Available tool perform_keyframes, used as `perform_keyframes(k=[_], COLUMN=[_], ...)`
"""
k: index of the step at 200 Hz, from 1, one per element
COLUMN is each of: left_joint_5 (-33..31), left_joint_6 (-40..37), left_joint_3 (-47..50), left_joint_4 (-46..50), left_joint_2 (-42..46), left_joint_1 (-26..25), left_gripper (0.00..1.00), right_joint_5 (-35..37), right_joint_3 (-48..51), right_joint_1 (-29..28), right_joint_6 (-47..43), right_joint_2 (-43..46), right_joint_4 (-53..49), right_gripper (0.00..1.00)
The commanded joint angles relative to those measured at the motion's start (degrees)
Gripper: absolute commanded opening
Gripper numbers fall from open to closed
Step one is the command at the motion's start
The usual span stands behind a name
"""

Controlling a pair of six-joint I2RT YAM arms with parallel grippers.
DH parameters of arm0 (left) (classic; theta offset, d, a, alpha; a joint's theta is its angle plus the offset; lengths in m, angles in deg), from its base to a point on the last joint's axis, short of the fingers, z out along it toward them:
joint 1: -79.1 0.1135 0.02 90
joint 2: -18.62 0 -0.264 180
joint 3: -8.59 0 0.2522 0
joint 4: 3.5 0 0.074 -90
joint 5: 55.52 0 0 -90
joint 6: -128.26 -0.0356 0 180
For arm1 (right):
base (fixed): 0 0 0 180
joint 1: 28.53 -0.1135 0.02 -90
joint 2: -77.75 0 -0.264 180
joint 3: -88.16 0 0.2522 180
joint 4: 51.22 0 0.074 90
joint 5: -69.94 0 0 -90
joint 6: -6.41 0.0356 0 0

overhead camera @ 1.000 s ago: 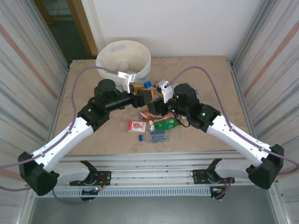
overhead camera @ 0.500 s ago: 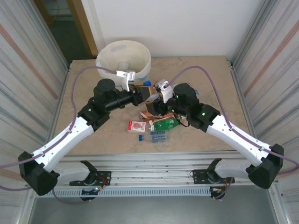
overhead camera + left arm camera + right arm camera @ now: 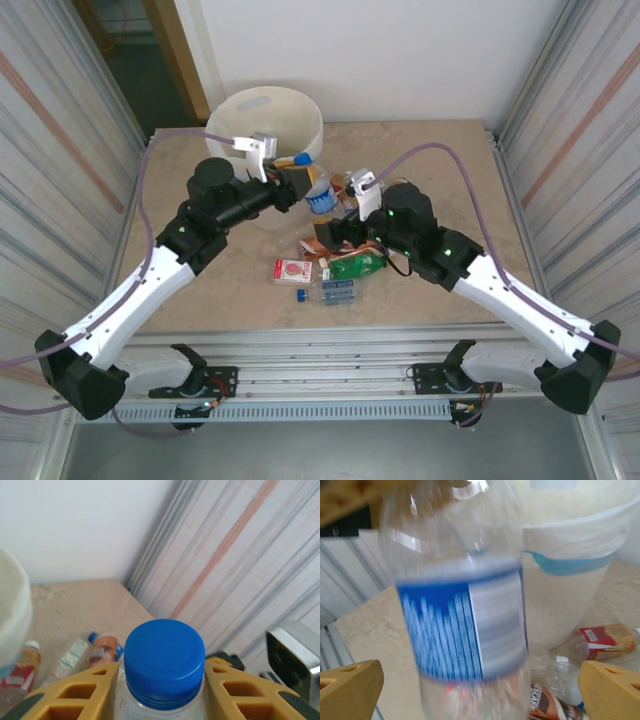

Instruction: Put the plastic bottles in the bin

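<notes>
My left gripper [image 3: 298,182] is shut on the neck of a clear plastic bottle [image 3: 320,196] with a blue label and a blue cap [image 3: 165,660]; its yellow fingers [image 3: 85,690] press on both sides just below the cap. The bottle hangs in the air beside the cream bin [image 3: 265,125], near its right rim. My right gripper [image 3: 338,228] is open, and its wide-spread fingertips [image 3: 350,687] flank the bottle's lower body [image 3: 465,625] without touching it. More bottles lie on the table: a red-labelled one [image 3: 605,641], a brown one [image 3: 555,706] and an orange one [image 3: 102,650].
A red carton [image 3: 293,270], a loose blue cap [image 3: 300,296], a blue-striped pack [image 3: 338,291] and a green bottle [image 3: 358,265] lie at the table's front middle. The bin's blue band [image 3: 565,565] faces the right wrist. Corrugated walls close both sides.
The left gripper closed on the bottle and lifted it up and back toward the bin. The right gripper opened, let the bottle go and stayed beside it.
</notes>
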Motion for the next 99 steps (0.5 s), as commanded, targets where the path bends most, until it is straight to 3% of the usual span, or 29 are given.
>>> perform_keyframes(k=[1,27,61,83,99], left_joint_5=[-1.8,-4.3,-8.0,-9.1,-11.5], left_joint_6=[-4.8,-9.7,-14.9,-17.6,-20.6], left_joint_3=[-5.3,-10.8,-17.6,-22.6,-26.6], left_joint_4=[0.1,2.1,3.5,5.4,7.7], left_joint_2=[-0.5,-2.6,-6.7,-10.8,-14.2], left_joint_1=[2.1,4.5,8.3,10.8,11.7], left_gripper=[0.00,0.00,0.00,0.00,0.00], right_joint_5=[6.0,15.1,15.2,20.8,20.8], right_joint_3=[2.4,4.8,9.4,11.8,12.7], right_joint_1=[0.0,1.3,6.9,10.2,12.4], right_joint_6=[1.5,5.3,10.9,18.5,18.8], right_joint_2=[4.6,8.6,14.4,17.7,19.2], right_joint_4=[0.6,-0.1,0.1,-2.2,-3.4], right_gripper=[0.98,0.98,0.98,0.98,0.98])
